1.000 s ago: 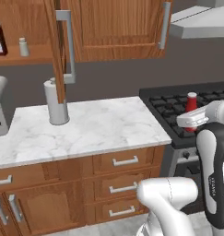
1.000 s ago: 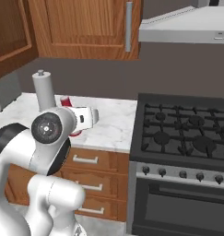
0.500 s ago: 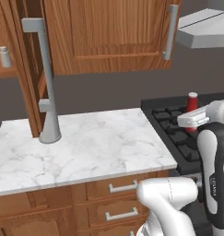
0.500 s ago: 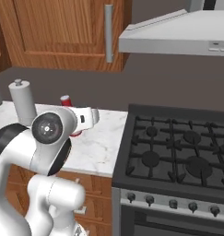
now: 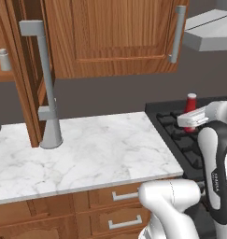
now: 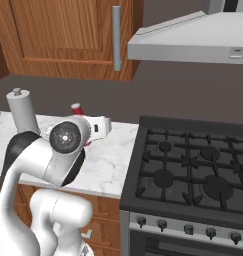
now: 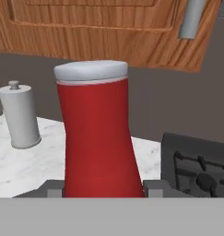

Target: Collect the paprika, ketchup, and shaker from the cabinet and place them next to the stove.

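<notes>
My gripper (image 7: 103,188) is shut on the ketchup (image 7: 97,138), a red bottle with a white cap, held upright. From the left base view the ketchup (image 5: 191,101) and gripper (image 5: 194,117) hang over the left edge of the black stove (image 5: 173,123). In the right base view the ketchup (image 6: 76,108) peeks out behind the arm, above the counter left of the stove (image 6: 193,170). The small pale shaker (image 5: 3,59) stands on a shelf of the open cabinet (image 5: 115,37). The paprika is out of view.
A grey knob-topped cylinder (image 6: 22,112) stands on the marble counter (image 5: 96,149) by the wall. The open cabinet door with its grey bar handle (image 5: 45,70) juts out above the counter's left part. A grey range hood (image 6: 193,37) hangs over the stove.
The base has driven forward, so the whole scene grew larger and the stove came closer. The ketchup stays in the shut gripper.
</notes>
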Tool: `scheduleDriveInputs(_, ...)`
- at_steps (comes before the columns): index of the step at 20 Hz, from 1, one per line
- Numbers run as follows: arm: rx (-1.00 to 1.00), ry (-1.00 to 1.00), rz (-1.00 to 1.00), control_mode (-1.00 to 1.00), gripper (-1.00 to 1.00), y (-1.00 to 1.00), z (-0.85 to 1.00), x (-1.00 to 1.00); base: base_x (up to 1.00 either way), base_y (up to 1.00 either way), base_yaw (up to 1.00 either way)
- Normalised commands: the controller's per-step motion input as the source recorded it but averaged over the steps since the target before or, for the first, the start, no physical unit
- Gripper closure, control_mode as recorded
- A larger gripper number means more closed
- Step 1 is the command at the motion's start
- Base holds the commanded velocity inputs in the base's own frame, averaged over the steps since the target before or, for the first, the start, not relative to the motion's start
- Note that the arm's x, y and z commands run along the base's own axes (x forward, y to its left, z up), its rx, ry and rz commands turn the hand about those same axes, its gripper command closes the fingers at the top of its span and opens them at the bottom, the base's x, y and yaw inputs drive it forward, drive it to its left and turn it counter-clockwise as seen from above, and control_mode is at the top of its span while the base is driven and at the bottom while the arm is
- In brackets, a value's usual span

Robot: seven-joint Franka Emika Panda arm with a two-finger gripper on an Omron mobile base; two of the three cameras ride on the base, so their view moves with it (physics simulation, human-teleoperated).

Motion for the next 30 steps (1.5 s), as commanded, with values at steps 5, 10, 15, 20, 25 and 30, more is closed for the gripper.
scheduleDriveInputs(5, 0.09, -0.01, 0.16, -1.00, 1.00, -0.23, -0.59, 0.92, 0.00, 0.00, 0.00)
scheduleDriveInputs(10, 0.04, -0.01, 0.18, -1.00, 1.00, -0.07, -0.65, 0.92, 0.00, 0.00, 0.00)
scheduleDriveInputs(15, 0.00, -0.03, 0.20, -1.00, 1.00, 0.00, -0.57, 0.80, 0.00, 0.00, 0.00)
scheduleDriveInputs(20, 0.00, -0.14, 0.17, -1.00, 1.00, -0.02, -0.47, 0.61, 0.00, 0.00, 0.00)
scheduleDriveInputs(25, 0.00, -0.04, 0.14, -1.00, 1.00, -0.28, -0.18, 0.52, 0.00, 0.00, 0.00)
scheduleDriveInputs(30, -0.03, 0.05, 0.08, -1.00, 1.00, -0.15, -0.10, 0.51, 0.00, 0.00, 0.00)
